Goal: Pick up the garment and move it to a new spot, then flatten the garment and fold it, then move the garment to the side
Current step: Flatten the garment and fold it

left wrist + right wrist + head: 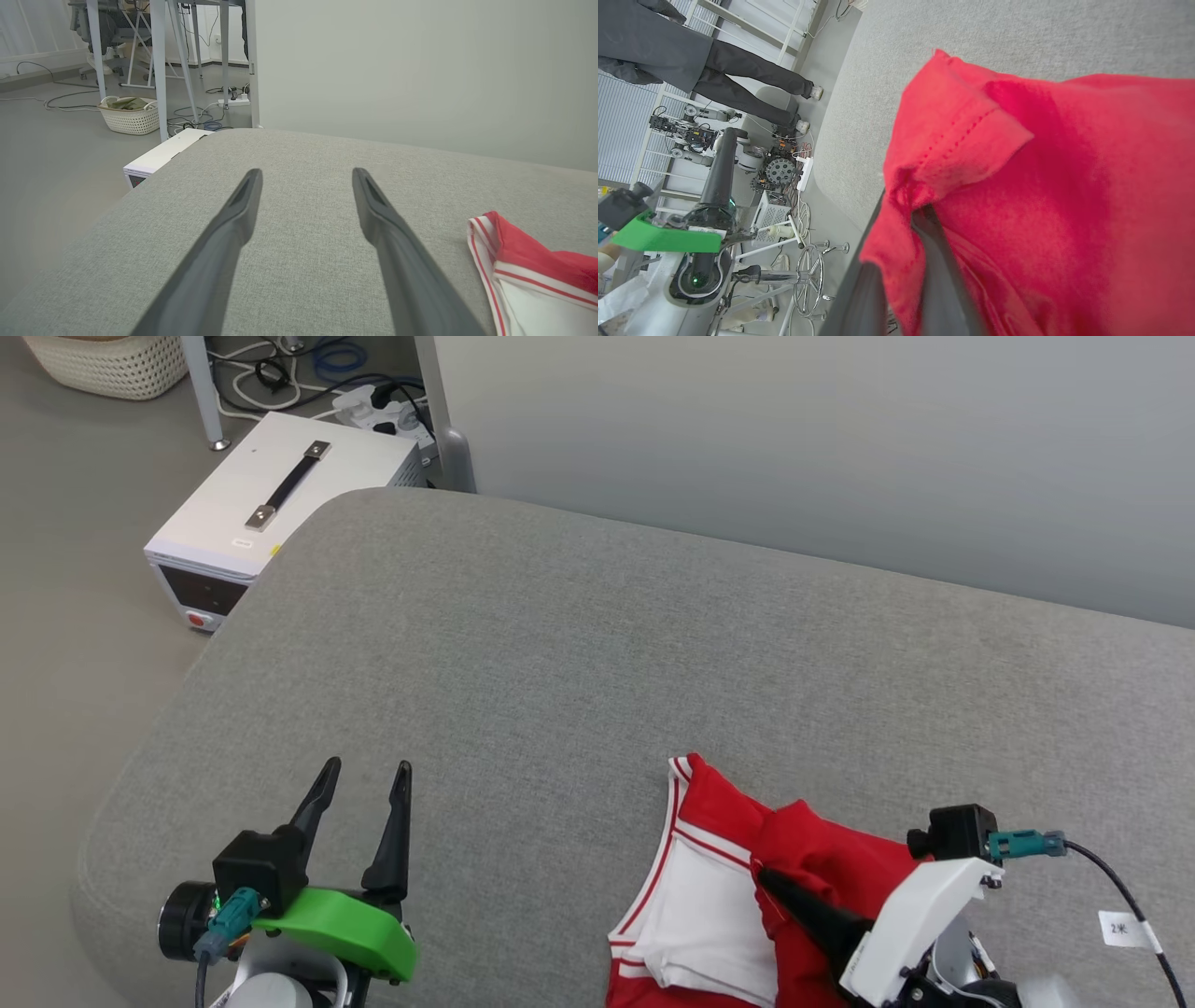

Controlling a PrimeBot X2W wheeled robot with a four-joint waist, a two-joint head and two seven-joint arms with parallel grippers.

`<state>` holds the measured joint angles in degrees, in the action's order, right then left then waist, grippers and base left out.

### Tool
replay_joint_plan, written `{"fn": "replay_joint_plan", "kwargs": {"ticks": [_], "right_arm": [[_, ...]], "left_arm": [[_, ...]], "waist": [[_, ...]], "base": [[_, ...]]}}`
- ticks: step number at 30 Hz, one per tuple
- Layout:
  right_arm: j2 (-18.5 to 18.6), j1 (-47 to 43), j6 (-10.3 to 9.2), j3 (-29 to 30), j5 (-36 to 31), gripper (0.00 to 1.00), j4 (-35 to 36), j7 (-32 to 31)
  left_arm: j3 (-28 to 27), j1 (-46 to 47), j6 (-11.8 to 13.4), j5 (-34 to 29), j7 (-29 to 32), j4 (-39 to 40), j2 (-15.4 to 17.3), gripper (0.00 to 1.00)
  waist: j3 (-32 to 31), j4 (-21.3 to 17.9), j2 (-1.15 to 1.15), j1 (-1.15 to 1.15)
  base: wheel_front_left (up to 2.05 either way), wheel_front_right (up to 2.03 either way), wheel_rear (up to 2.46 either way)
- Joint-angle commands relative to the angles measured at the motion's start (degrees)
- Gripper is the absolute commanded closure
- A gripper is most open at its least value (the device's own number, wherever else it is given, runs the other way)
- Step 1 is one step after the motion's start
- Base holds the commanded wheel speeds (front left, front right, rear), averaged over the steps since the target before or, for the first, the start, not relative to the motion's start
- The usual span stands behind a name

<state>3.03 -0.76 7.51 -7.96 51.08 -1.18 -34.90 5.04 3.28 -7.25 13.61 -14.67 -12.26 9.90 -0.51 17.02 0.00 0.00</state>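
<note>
The garment sits at the lower right of the head view, bunched on the grey cushion. It is red cloth over a white panel, with red-and-white striped trim running along the edge that points up the frame. No lettering shows from here.

The right gripper comes in from the bottom right corner, jaws pinched together on a fold of the red fabric. In the right wrist view the dark fingers disappear into the cloth, and a stitched hem flap folds over just above them. The red fabric drapes across the right part of that frame.

Over at the lower left of the head view, the left gripper hangs above bare cushion, jaws wide apart and nothing between them, well apart from the garment. Its wrist view catches the striped corner at the right edge.

A white box stands on the floor at the upper left.
</note>
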Motion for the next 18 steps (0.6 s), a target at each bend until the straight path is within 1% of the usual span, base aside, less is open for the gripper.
{"fn": "replay_joint_plan", "kwargs": {"ticks": [1, 8, 12, 13, 14, 18], "right_arm": [[-0.11, 1.91, -0.02, -0.86, 0.63, 1.00, -1.64, 1.83], [-0.14, 8.17, -0.02, -3.30, 1.61, 1.00, -12.27, 10.74], [-0.14, 11.11, -0.02, -4.78, 0.69, 1.00, -18.96, 13.15], [-0.14, 11.66, -0.02, -5.12, 0.55, 0.28, -20.30, 13.39], [-0.14, 12.38, -0.02, -5.46, 0.70, 0.00, -21.69, 13.96], [-0.14, 14.67, -0.02, -8.17, 2.71, 0.00, -24.29, 16.36]], "left_arm": [[-0.06, 0.04, -0.23, 0.50, -0.33, -0.03, -0.10, 0.00], [0.12, 0.63, -0.23, 0.70, -0.33, -0.31, -0.44, 0.00], [0.14, 0.79, -0.23, 0.78, -0.33, -0.59, -0.60, 0.00], [-0.02, 0.82, -0.23, 0.69, -0.33, -0.64, -0.63, 0.00], [-0.35, 0.85, -0.24, 0.59, -0.33, -0.68, -0.72, 0.00], [-0.80, 0.83, -0.24, 0.36, -0.33, -0.86, -1.06, 0.00]], "waist": [[0.57, 0.83, 0.00, 0.00], [1.44, 2.39, 0.00, 0.00], [1.97, 2.97, 0.00, 0.00], [2.06, 3.07, 0.00, 0.00], [2.30, 3.19, 0.00, 0.00], [2.42, 3.42, 0.00, 0.00]], "base": [[0.00, 0.00, 0.00], [0.00, 0.00, 0.00], [0.00, 0.00, 0.00], [0.00, 0.00, 0.00], [0.00, 0.00, 0.00], [0.00, 0.00, 0.00]]}}
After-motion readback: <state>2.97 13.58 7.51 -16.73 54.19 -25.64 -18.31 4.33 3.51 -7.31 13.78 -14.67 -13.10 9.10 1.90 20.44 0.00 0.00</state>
